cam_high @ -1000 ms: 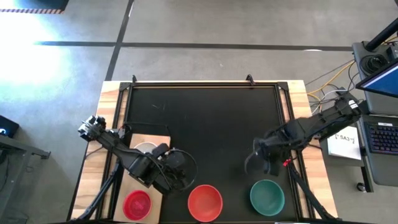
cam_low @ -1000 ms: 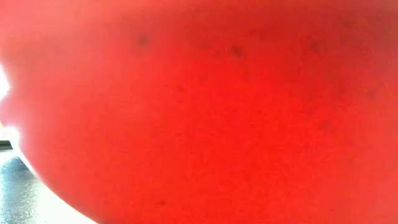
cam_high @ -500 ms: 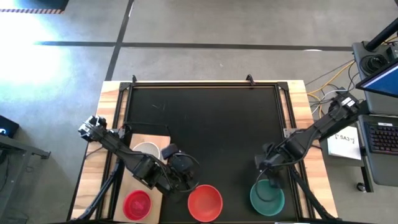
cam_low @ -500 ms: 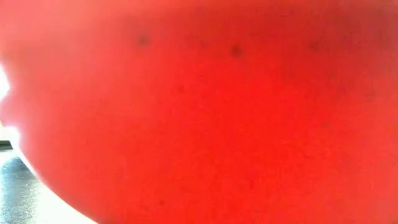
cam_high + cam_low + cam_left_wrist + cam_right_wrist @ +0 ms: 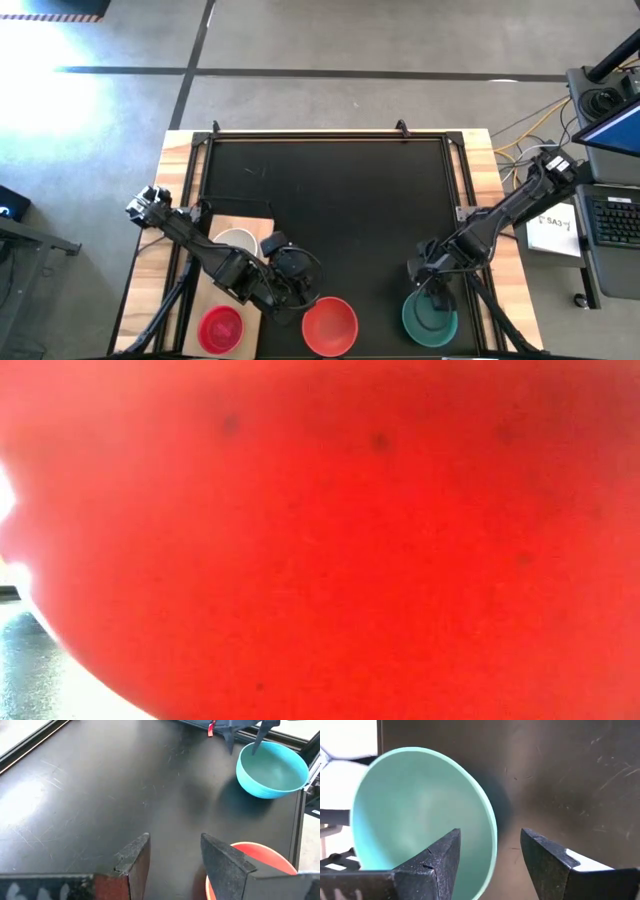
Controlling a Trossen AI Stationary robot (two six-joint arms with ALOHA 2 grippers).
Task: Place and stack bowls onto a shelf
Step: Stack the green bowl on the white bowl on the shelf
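Black tabletop, high: right gripper has dropped from beside teal bowl at near edge onto its rim, so pickup is imminent; left gripper now by red bowl; magenta bowl and white bowl on shelf | low: red fills view | left wrist: jaws open, empty | right wrist: open jaws straddle teal rim, not clamped

Both end effectors open — lowered.

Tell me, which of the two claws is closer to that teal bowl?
The right one. The right gripper hangs over the teal bowl, its open fingers either side of the rim. The left gripper is farther off, open beside the red bowl.
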